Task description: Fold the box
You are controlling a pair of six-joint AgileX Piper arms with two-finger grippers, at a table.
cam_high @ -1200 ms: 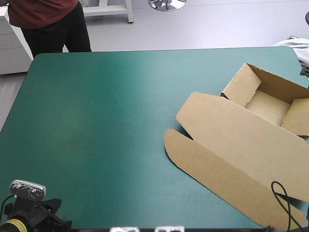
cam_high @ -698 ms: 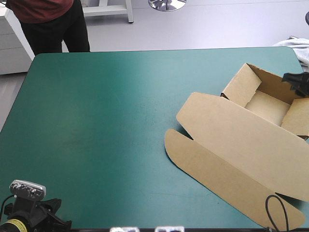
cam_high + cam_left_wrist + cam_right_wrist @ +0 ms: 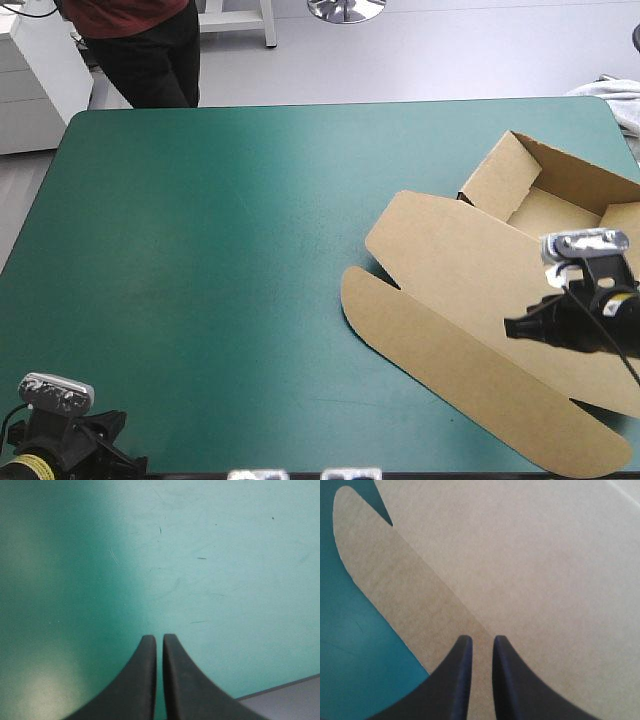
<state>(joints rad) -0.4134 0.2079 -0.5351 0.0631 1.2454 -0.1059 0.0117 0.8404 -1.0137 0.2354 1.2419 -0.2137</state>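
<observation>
brown box open tray, right pincer over flat lid, teal-green cover around

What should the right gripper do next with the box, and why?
Probably move down toward the outer flap and open to take its edge. The right gripper hovers shut over the flat lid of the box, holding nothing, while the tray walls already stand, so the lid seems the part left to fold.
</observation>
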